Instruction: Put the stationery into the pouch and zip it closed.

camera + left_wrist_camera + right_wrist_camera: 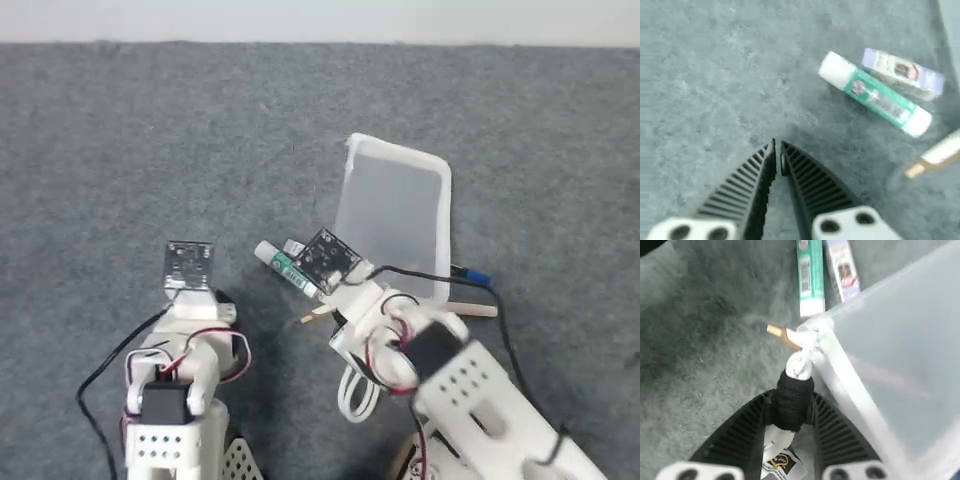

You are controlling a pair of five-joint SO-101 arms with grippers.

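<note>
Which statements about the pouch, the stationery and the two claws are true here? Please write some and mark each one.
1. The right claw grips the zipper pull of the pouch. True.
2. The glue stick lies inside the pouch. False: it lies outside, on the grey carpet.
3. The left claw holds the glue stick. False: it holds nothing.
4. An eraser lies beside the glue stick. True.
</note>
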